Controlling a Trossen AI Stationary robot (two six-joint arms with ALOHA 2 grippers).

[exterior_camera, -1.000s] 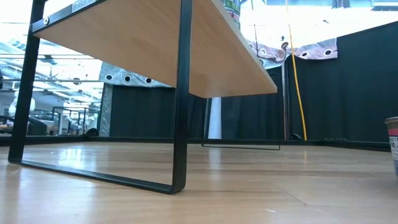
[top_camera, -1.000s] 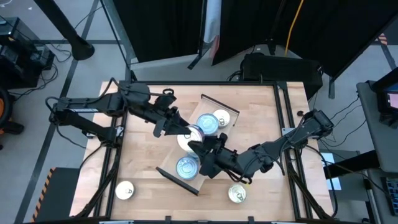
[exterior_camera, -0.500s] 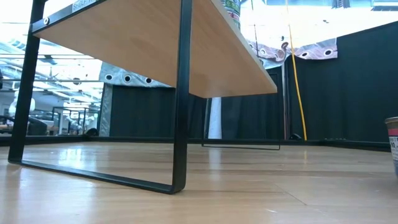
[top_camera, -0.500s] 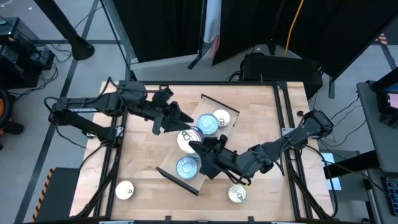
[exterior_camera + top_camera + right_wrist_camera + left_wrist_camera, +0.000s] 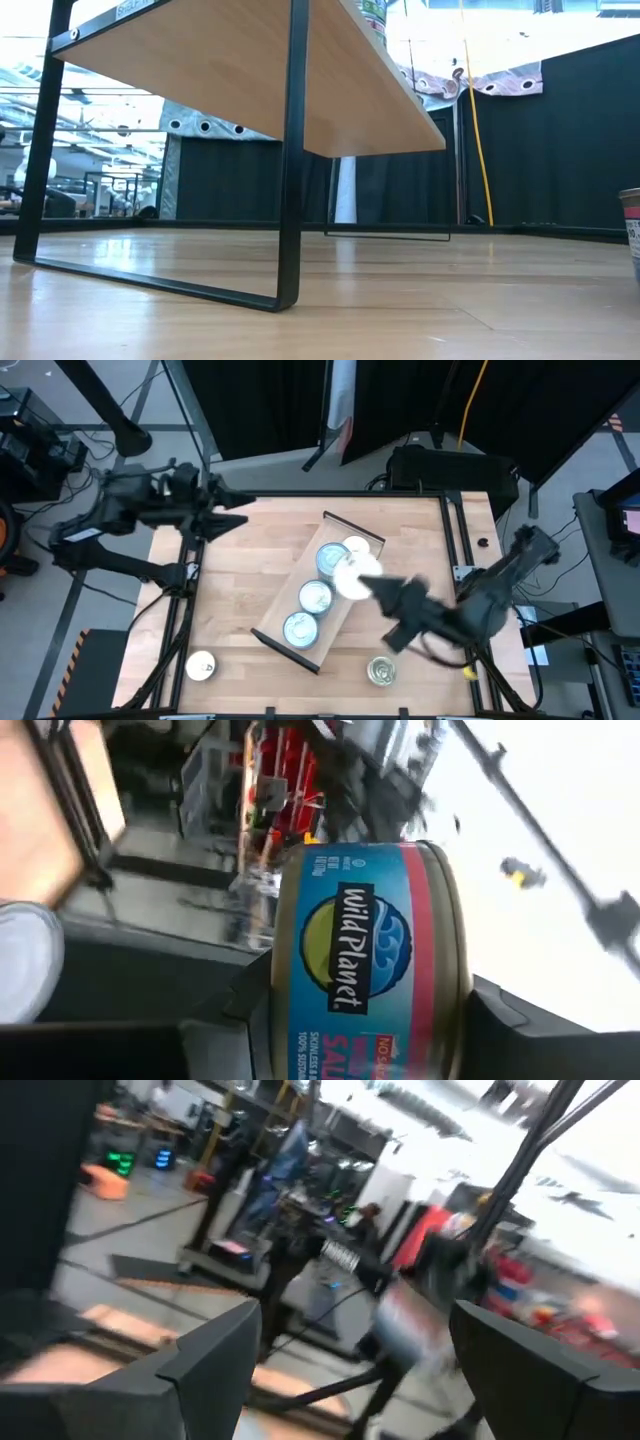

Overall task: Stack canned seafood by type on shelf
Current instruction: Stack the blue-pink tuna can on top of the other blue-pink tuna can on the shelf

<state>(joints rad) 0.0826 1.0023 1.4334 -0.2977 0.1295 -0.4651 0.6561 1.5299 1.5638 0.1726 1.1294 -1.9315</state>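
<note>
the left hand (image 5: 232, 520) has pulled back to the desk's far left edge, fingers spread and empty. the right hand (image 5: 372, 585) has lifted a tin (image 5: 370, 965), pinching it just beside the shelf (image 5: 272, 626), ready for stacking.

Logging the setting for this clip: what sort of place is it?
Likely a robotics lab or workshop: a framed butcher-block table ringed by black curtains, with cables on the floor.

The tin (image 5: 368, 960) reads "Wild Planet" (smaller print illegible).
</note>
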